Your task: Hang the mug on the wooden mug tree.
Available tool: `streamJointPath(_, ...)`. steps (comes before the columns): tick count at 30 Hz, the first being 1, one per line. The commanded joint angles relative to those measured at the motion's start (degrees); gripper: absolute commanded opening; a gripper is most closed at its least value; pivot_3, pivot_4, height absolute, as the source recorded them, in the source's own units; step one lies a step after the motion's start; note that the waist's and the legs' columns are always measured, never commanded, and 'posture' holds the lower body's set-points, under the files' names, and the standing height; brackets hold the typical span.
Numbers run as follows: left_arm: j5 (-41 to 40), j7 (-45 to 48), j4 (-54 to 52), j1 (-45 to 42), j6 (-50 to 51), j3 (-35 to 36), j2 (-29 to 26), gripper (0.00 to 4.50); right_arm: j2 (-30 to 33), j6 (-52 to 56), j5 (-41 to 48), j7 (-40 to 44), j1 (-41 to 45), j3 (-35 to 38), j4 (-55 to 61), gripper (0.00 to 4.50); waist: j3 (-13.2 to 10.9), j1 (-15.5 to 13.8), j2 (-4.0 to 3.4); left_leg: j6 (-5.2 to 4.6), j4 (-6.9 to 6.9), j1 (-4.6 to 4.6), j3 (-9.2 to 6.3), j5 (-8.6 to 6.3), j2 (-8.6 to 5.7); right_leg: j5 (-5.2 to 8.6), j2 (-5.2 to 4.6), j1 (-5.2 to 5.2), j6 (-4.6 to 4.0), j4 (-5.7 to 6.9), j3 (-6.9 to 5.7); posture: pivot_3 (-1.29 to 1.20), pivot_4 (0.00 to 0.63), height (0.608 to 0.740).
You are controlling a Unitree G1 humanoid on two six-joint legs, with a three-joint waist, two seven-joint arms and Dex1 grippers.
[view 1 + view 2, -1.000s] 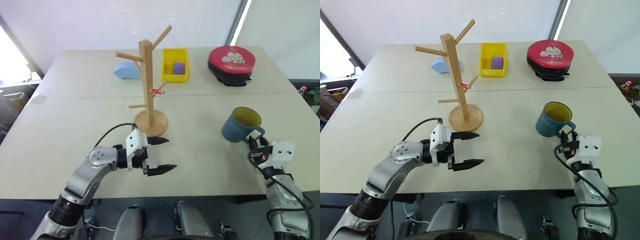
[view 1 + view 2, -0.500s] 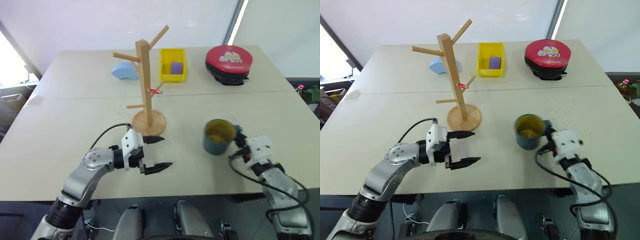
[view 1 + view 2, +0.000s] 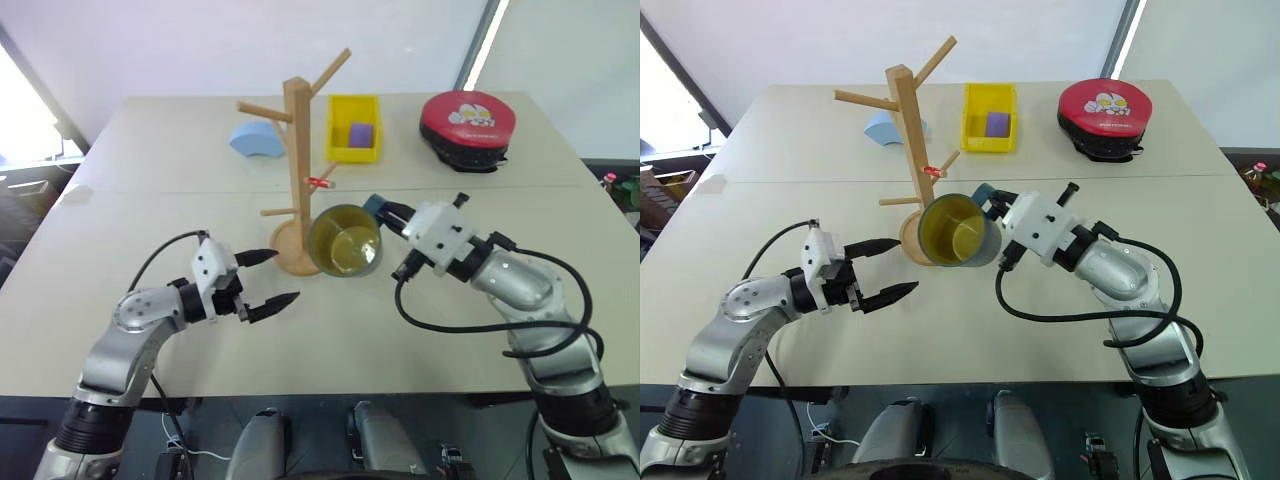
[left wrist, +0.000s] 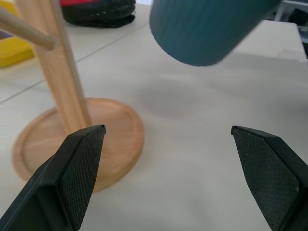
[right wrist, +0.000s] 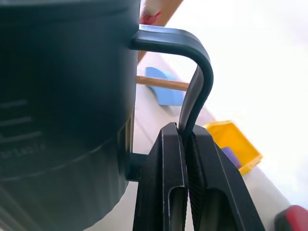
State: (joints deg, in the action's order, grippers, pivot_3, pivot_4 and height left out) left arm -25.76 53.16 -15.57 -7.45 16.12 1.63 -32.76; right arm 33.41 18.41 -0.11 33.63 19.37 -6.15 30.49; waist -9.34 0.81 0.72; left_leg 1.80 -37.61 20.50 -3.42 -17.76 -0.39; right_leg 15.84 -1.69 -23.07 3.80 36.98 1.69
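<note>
- A big pale table (image 3: 130,170) is seen, with a thin line across it.
- A yellow bin (image 3: 353,128) is set at the far side, and a small purple block (image 3: 357,133) is kept inside it.
- A light blue curved block (image 3: 255,142) is placed left of the bin.
- A round red and black thing (image 3: 464,118) with a cartoon picture is laid at the far right.

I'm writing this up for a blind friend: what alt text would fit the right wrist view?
Two black fingers pinch the loop handle of a dark blue mug, which hangs close to the camera. Behind it are a wooden peg of the mug tree, a light blue block and a yellow bin on a pale table.
</note>
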Motion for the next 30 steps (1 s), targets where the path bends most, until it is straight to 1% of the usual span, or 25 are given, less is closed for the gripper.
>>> streamJointPath(1, -3.1, 0.2, -0.6, -0.9, 0.7, 4.2, -1.4, 4.50, 0.6, 1.9, -0.9, 1.1, 4.3, -1.2, 3.1, 0.08, 0.0, 0.1, 0.01, 0.00, 0.00, -0.02, -0.01, 0.00, 0.02, 0.00, 0.02, -0.01, 0.00, 0.04, -0.01, 0.00, 0.150, 0.740)
streamJointPath(6, -6.7, 1.0, -1.2, -1.5, 3.1, 7.1, -2.8, 4.50, -0.3, 5.1, -2.4, 1.3, 9.6, -3.6, 1.7, 0.08, 0.0, 0.0, 0.01, 0.00, 0.03, -0.02, -0.04, 0.00, 0.04, 0.00, 0.03, -0.02, -0.01, 0.07, -0.06, 0.00, 0.150, 0.740)
streamJointPath(15, -10.8, 1.4, -1.2, -1.8, 5.6, 11.0, -4.6, 4.50, -3.0, 6.9, -4.8, 1.3, 18.1, -7.7, -3.4, 0.08, 0.0, 0.0, 0.07, 0.00, 0.03, 0.01, -0.04, 0.00, 0.02, 0.00, 0.00, -0.05, -0.01, 0.04, -0.06, 0.00, 0.150, 0.740)
streamJointPath(22, -13.3, 0.9, -2.6, -1.8, 7.5, 12.9, -5.3, 4.50, -3.4, 6.6, -6.6, 1.7, 20.2, -9.1, -6.5, 0.08, 0.0, 0.0, 0.07, 0.01, 0.11, 0.03, -0.03, 0.00, 0.01, 0.00, -0.05, -0.11, -0.02, 0.04, -0.06, 0.00, 0.150, 0.740)
streamJointPath(30, -13.6, -0.1, -3.2, -1.8, 8.0, 12.8, -5.3, 4.50, -4.8, 7.8, -9.2, 1.5, 22.0, -11.5, -10.3, 0.08, 0.0, 0.1, 0.07, 0.01, 0.15, 0.02, -0.02, 0.00, 0.01, 0.00, -0.05, -0.13, -0.02, 0.04, -0.06, 0.00, 0.150, 0.740)
